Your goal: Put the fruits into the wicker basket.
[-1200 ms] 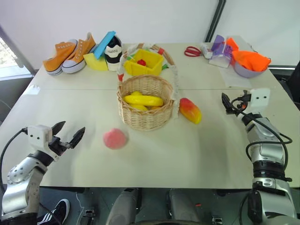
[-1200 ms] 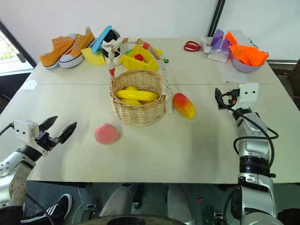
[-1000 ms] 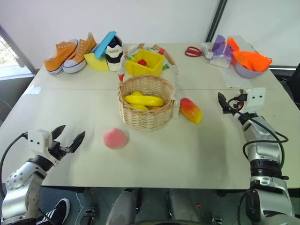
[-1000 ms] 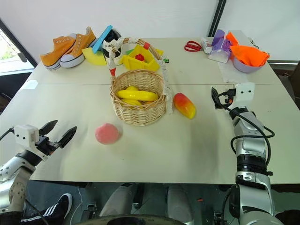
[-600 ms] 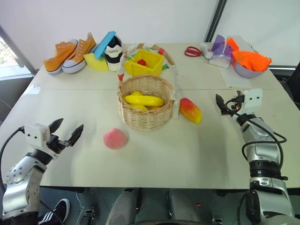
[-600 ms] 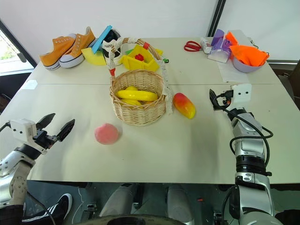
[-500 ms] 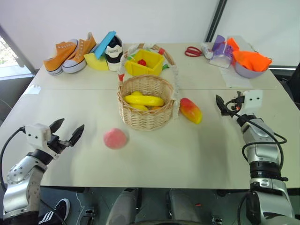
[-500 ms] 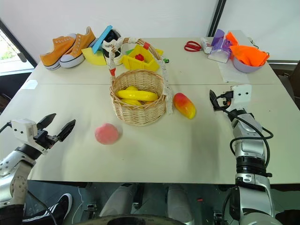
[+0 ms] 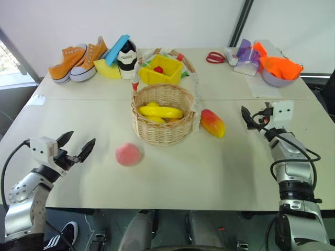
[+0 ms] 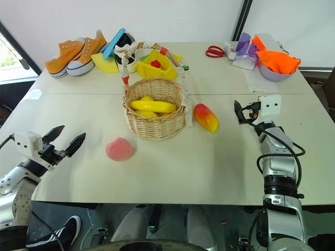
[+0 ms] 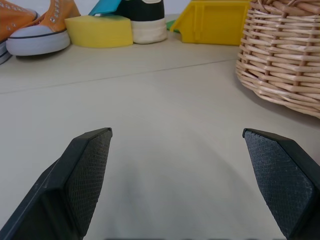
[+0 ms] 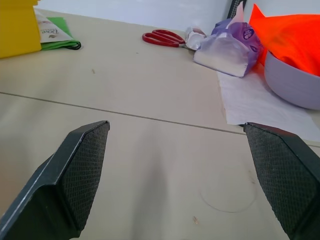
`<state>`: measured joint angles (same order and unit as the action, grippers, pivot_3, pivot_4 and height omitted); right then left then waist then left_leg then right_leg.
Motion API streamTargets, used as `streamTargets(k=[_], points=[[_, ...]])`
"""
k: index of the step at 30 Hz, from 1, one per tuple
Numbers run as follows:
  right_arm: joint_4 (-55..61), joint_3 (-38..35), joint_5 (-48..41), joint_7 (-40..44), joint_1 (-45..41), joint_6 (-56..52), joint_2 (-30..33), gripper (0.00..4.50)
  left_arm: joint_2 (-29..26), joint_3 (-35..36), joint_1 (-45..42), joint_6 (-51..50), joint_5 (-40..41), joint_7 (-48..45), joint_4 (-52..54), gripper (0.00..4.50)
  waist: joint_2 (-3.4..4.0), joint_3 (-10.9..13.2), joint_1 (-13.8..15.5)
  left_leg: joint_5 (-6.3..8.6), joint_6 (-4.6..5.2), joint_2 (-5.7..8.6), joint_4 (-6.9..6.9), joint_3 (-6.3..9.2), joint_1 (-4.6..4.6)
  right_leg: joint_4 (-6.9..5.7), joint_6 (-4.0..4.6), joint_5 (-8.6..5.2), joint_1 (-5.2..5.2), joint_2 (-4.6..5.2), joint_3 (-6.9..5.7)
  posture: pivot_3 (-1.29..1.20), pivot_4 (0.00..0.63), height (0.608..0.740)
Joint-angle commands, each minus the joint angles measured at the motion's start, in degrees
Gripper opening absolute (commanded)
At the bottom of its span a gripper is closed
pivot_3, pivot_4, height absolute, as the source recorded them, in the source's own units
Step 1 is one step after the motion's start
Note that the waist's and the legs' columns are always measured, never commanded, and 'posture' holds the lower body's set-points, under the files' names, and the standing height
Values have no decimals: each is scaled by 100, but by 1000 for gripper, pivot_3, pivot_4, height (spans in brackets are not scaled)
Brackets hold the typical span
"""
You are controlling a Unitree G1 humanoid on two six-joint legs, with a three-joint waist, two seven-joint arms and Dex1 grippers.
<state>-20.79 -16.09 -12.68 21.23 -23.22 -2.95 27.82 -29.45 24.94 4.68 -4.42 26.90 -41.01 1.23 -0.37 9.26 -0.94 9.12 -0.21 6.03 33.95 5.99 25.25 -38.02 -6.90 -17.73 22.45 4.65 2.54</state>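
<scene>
The wicker basket (image 9: 162,125) stands mid-table with yellow bananas inside and its red-and-white handle arching behind. Just to its right on the table lies the red-and-yellow mango (image 9: 212,123). The pink peach (image 9: 129,155) rests in front of the basket, a bit to its left. My left gripper (image 9: 77,147) hovers open near the table's front left, well left of the peach; its pads (image 11: 87,175) stand wide with the basket (image 11: 285,60) ahead on one side. My right gripper (image 9: 246,117) is open, to the right of the mango, with nothing between its fingers.
A yellow plastic bin (image 9: 159,69) with a small red piece sits behind the basket. Orange sneakers (image 9: 78,60), a black shoe and a yellow sponge line the back left. Red scissors (image 9: 214,57), a purple packet and a bowl with orange cloth (image 9: 280,70) are at the back right.
The left gripper barely moved. The right gripper shifted slightly left toward the mango. The fruits have not moved.
</scene>
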Motion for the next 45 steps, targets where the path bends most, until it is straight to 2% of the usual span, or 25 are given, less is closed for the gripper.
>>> streamTargets(k=[1, 3, 8, 13, 14, 16, 18, 25, 31, 41, 45], points=[[320, -52, -64, 13, -44, 41, 15, 4485, -169, 145, -36, 289, 139, -289, 147, 4500, 0, 0, -2, 0, 0, 0, 0, 0, 0, 0, 0, 0, 0, 0, 0, 0, 150, 740], [563, -145, -175, -5, 106, -62, -2, 4485, -232, 199, -31, 315, 295, -511, 213, 4500, 0, 0, 4, 0, 0, 0, 0, 0, 0, 0, 0, 0, 0, 0, 0, 0, 150, 740], [2882, -25, -925, 394, 1517, -967, -59, 4485, -437, 218, 10, 321, 478, -934, 356, 4500, 1, 0, 36, 1, 0, -1, -7, 8, 7, 5, 1, -2, 5, 1, -3, 0, 150, 740], [4406, 141, -1489, 625, 2305, -2043, 207, 4485, -561, 127, 17, 234, 667, -1320, 521, 4500, 2, 0, -14, 8, -10, -1, -4, 4, 6, 5, 25, -13, 3, 3, 4, 0, 150, 740], [4659, 209, -1538, 673, 2405, -2291, 339, 4485, -610, 86, 22, 135, 755, -1447, 565, 4500, 2, 0, -13, 9, -12, -2, -4, 4, 5, 5, 41, -23, 3, 3, 3, 0, 150, 740], [4841, 508, -980, 304, 2247, -2939, 714, 4485, -736, -35, 37, 16, 821, -1716, 648, 4500, 2, 0, -13, 9, -12, -4, -4, 4, 5, 5, 45, -25, 4, 3, 1, 0, 150, 740], [4873, 626, -803, -216, 1815, -3714, 787, 4485, -837, -133, 101, -66, 826, -1883, 778, 4500, 2, 0, -21, 9, -13, -5, -4, 4, 4, 8, 46, -26, 22, 3, 0, 0, 150, 740], [5053, 944, -1245, -238, 692, -5211, 627, 4485, -1068, -228, 368, -584, 1148, -2130, 1530, 4500, 2, 1, 30, 6, -4, -6, -15, 6, 14, 22, 48, -27, 26, 6, -6, 0, 150, 740], [4527, 1398, -794, -171, 206, -5293, 853, 4485, -1124, -369, 493, -620, 1049, -2194, 1890, 4500, 1, 2, 23, 11, -6, -3, -12, 5, 13, 39, 48, -26, 17, 9, -7, 0, 150, 740], [3373, 1783, -465, -158, -384, -5317, 533, 4485, -876, -565, 454, -645, 1024, -1960, 1997, 4500, 2, 3, 17, 6, 2, -4, -13, 6, 13, 38, 47, -25, 17, 7, -8, 0, 150, 740], [3004, 1700, -405, -225, -470, -5254, 305, 4485, -842, -617, 395, -653, 982, -1879, 2053, 4500, 2, 3, 18, 6, 2, -3, -13, 5, 13, 38, 47, -24, 17, 6, -8, 0, 150, 740]])
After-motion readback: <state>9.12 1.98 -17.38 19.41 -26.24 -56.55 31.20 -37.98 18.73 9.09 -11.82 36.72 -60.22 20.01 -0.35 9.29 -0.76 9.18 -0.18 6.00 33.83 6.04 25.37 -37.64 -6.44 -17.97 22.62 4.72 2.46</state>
